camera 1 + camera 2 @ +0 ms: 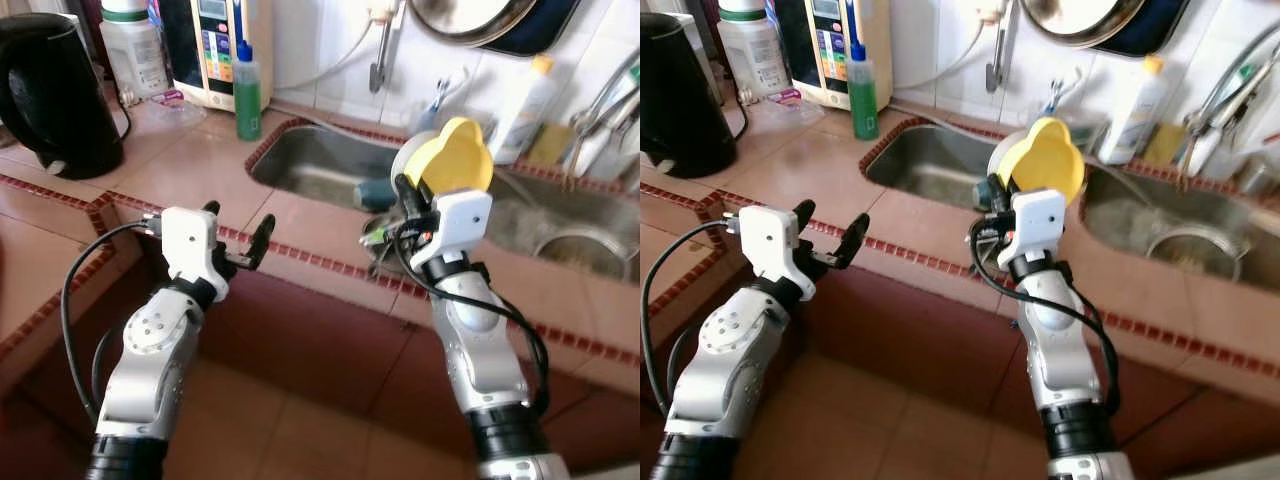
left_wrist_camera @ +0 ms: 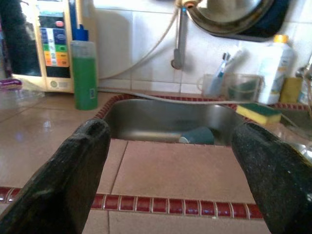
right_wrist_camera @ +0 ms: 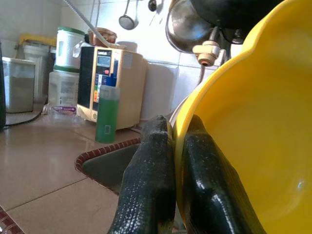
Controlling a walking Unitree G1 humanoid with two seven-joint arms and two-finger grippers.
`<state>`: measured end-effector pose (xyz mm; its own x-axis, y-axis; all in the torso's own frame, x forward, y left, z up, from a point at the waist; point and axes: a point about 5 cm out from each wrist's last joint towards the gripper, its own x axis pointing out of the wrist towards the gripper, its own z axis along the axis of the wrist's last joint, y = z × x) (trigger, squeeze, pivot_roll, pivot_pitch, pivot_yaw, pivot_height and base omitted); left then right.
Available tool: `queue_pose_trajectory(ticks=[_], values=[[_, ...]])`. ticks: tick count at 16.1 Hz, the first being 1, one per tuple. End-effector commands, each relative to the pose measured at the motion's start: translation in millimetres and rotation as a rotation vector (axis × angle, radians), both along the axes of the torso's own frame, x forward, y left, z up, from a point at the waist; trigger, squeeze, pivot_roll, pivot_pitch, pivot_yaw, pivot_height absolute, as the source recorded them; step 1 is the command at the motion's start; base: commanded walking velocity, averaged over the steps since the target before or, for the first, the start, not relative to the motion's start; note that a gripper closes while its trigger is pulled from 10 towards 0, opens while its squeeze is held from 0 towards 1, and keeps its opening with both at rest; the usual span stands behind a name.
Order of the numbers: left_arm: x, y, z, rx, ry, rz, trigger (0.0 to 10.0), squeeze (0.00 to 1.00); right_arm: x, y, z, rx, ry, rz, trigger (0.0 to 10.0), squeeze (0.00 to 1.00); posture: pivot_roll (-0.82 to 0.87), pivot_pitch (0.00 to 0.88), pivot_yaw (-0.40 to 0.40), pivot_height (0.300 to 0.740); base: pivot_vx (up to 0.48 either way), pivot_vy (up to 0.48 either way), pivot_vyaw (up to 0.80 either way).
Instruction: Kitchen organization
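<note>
Right hand (image 1: 415, 200) is pinched onto the rim of a yellow bowl (image 1: 452, 157), holding it raised on edge above the strip of tiled desk (image 1: 320, 225) between the two sink basins. In the right wrist view the two black fingers (image 3: 146, 190) are pressed nearly together with the bowl's thin yellow wall sandwiched between them; a pale rim just behind the yellow one may be a second dish, but that cannot be confirmed.

Left hand (image 1: 240, 240) hovers over the front edge of the desk with its fingers spread wide and nothing between them. It looks straight toward the left sink basin (image 2: 165, 122), where a dark teal cup (image 2: 197, 136) lies on its side.

Judged step: carrying the bowl to wherever it is to be stored or rinsed (the destination cannot be determined from the views).

Recommended handling:
- Keep the pinch firm. A grip on the rim alone lets the bowl pivot, so move slowly and avoid sudden wrist rotation.
- Route the bowl clear of the white detergent bottle (image 1: 525, 105) and the tap fittings (image 1: 605, 100) at the right basin (image 1: 585, 225).
- Lower the bowl until it rests on a surface before releasing it.
- Hold the left hand away from the green soap bottle (image 1: 247, 90) and the black kettle (image 1: 55, 95) unless it is needed to steady the bowl.
</note>
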<state>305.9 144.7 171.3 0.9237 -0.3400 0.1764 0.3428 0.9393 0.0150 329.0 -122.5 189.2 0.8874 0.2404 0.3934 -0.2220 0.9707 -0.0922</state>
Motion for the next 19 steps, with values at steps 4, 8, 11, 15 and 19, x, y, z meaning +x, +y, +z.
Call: queue_pose_trajectory(ticks=[4, 8, 11, 15, 19], values=[[-0.6, -3.9, 2.2, 0.015, -0.015, -0.013, 10.0, 0.00, 0.4, -1.3, 0.8, -0.003, -0.004, -0.005, 10.0, 0.00, -0.05, 0.000, -0.034, 0.740, 0.000, 0.000, 0.00], [-1.2, -4.0, 2.5, 0.029, -0.019, -0.026, 10.0, 0.00, 1.8, 0.0, -1.0, -0.009, 0.010, -0.005, 10.0, 0.00, -0.05, 0.000, -0.035, 0.740, 0.000, 0.000, -0.18], [-0.9, -4.4, 2.6, 0.039, -0.021, -0.033, 10.0, 0.00, 2.6, -1.0, -2.3, -0.010, 0.019, -0.010, 10.0, 0.00, -0.05, 0.000, -0.037, 0.740, 0.000, 0.000, -0.73], [-0.8, -5.1, 2.6, 0.044, -0.021, -0.044, 10.0, 0.00, 1.8, 0.2, 0.0, -0.006, -0.002, -0.002, 10.0, 0.00, -0.05, 0.000, -0.038, 0.740, 0.000, 0.000, -0.52], [-0.3, -4.5, 2.8, 0.039, -0.018, -0.046, 10.0, 0.00, 1.5, 1.1, 0.7, -0.019, -0.006, 0.000, 10.0, 0.00, -0.05, 0.000, -0.037, 0.740, 0.000, 0.000, 0.00]])
